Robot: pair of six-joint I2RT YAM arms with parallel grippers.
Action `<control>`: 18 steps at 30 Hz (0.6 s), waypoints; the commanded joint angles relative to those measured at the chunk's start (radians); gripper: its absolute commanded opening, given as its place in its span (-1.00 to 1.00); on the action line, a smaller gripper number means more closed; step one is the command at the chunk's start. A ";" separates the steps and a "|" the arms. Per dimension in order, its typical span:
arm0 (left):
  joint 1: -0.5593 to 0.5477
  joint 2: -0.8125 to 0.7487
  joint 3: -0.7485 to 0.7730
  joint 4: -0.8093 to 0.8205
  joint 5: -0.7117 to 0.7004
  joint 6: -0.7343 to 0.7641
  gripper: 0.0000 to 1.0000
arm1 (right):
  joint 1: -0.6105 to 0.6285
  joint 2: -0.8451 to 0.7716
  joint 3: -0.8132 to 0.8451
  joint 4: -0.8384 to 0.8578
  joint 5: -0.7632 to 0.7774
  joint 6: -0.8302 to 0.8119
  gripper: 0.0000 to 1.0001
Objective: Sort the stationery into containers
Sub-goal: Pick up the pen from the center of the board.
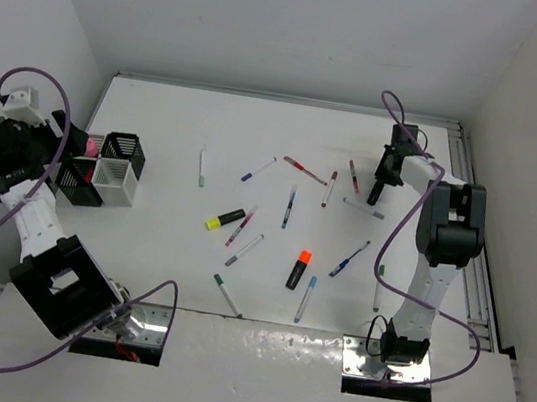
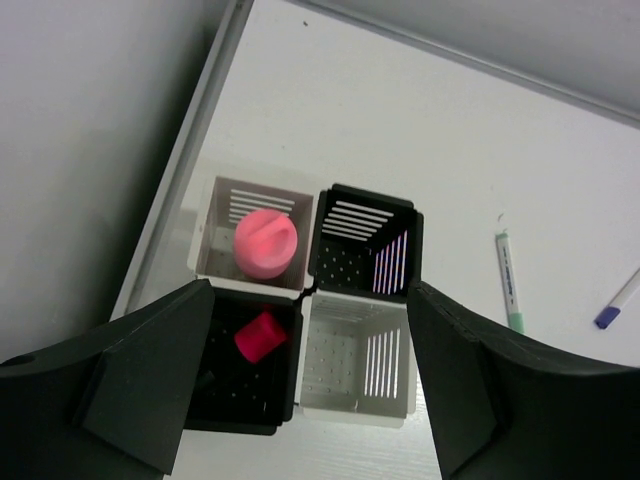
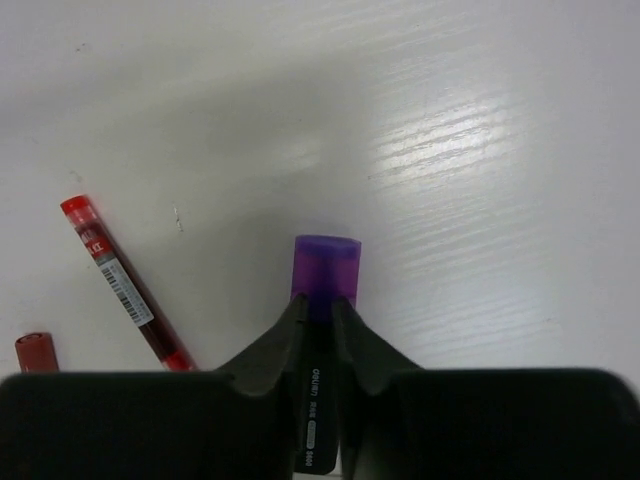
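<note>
A pen with a purple cap (image 3: 327, 262) is clamped between the fingers of the right gripper (image 3: 318, 308), which is closed on its dark barrel just behind the cap; whether the pen is lifted off the table (image 1: 151, 244) cannot be told. Just to its left a red pen (image 3: 125, 292) is seen lying flat on the white surface. Seen from above, this gripper (image 1: 378, 191) is placed at the far right of the table, among several thin pens. More pens are scattered across the middle, and a yellow highlighter (image 1: 225, 219) and an orange and black highlighter (image 1: 299, 269) lie among them, apart from each other. Four square holders (image 1: 115, 180) are set in a tight block at the far left edge. They are a black holder (image 2: 340, 262), a white holder (image 2: 330, 372), a second black holder (image 2: 250, 392) with a small pink-red piece (image 2: 258, 337) inside, and a pale-walled holder (image 2: 255, 195) in which a pink bottle (image 2: 265, 240) stands. The left gripper (image 2: 310, 292) is held above this block with its fingers spread wide and nothing between them. A green-capped pen (image 2: 510, 290) lies on the table to the right of the holders.
</note>
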 commanded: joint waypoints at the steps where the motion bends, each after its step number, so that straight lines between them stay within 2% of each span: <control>1: -0.007 0.006 0.079 0.031 0.002 -0.040 0.69 | 0.003 -0.001 0.005 -0.041 -0.008 -0.009 -0.61; 2: -0.004 0.006 0.084 0.032 0.004 -0.046 0.69 | 0.003 -0.006 0.006 -0.042 -0.025 -0.011 -0.38; 3: -0.004 0.008 0.088 0.035 0.007 -0.051 0.69 | 0.001 -0.006 0.008 -0.042 -0.035 -0.011 -0.06; 7: -0.007 0.009 0.107 0.029 0.016 -0.062 0.69 | 0.004 0.002 0.003 -0.041 -0.052 -0.014 0.19; 9: -0.007 0.008 0.107 0.023 0.013 -0.051 0.69 | 0.004 0.008 0.008 -0.042 -0.051 -0.026 0.18; 11: -0.006 0.002 0.107 0.017 0.002 -0.042 0.68 | 0.006 0.012 0.011 -0.042 -0.048 -0.029 0.09; 13: -0.006 -0.002 0.108 0.023 -0.006 -0.040 0.68 | 0.004 0.023 0.019 -0.055 -0.045 -0.035 -0.14; 14: -0.004 -0.003 0.110 0.028 -0.007 -0.043 0.68 | 0.004 0.028 0.025 -0.059 -0.042 -0.037 -0.17; 18: -0.006 0.003 0.113 0.041 0.003 -0.068 0.66 | 0.007 0.043 0.023 -0.073 -0.028 -0.064 -0.20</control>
